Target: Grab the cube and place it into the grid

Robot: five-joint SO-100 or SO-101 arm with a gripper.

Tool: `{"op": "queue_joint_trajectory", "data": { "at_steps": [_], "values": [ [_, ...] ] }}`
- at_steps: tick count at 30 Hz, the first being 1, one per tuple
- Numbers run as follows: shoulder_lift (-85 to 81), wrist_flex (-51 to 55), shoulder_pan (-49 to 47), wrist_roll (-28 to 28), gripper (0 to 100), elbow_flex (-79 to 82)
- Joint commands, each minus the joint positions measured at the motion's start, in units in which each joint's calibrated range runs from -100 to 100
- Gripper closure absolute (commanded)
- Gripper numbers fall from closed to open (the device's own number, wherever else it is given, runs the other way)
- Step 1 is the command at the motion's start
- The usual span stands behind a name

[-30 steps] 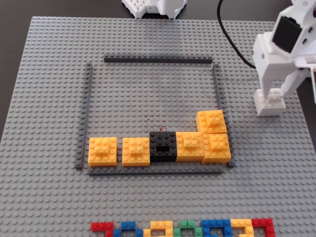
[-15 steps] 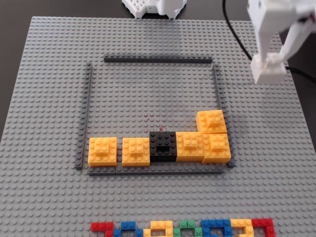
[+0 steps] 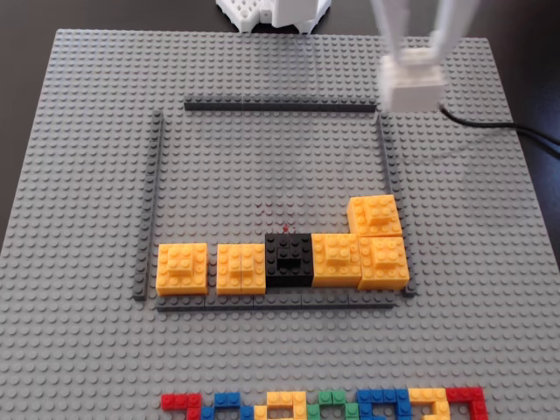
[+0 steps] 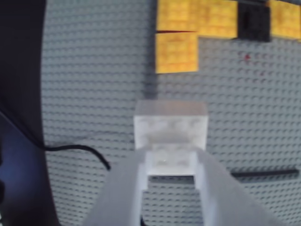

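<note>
The white cube (image 3: 412, 87) hangs in the air, blurred by motion, with my gripper (image 3: 414, 59) shut on its raised top brick. In the fixed view it sits over the grid's upper right corner, just outside the right strip. The grid (image 3: 262, 166) is the area of grey baseplate framed by four thin dark strips. In the wrist view the cube (image 4: 170, 128) fills the middle, held between my two white fingers (image 4: 126, 188), with the gripper (image 4: 170, 162) well above the plate.
Several yellow blocks (image 3: 378, 215) and one black block (image 3: 289, 260) line the grid's bottom edge. A row of multicoloured bricks (image 3: 324, 406) lies along the plate's front edge. A black cable (image 3: 490, 122) runs off to the right. The arm's white base (image 3: 276, 12) stands at the back.
The gripper has lifted the cube off the plate at the right and carried it up and leftward, from beside the grid's right strip to its upper right corner.
</note>
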Motion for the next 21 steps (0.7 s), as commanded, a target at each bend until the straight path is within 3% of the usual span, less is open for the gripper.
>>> {"op": "queue_joint_trajectory", "data": {
  "at_steps": [1, 12, 21],
  "values": [
    [-7.4, -2.4, 5.1, 3.3, 96, 6.5],
    [-6.2, -10.9, 10.8, 8.4, 96, 21.3],
    [2.9, -17.0, 12.0, 9.1, 96, 22.5]
  ]
}}
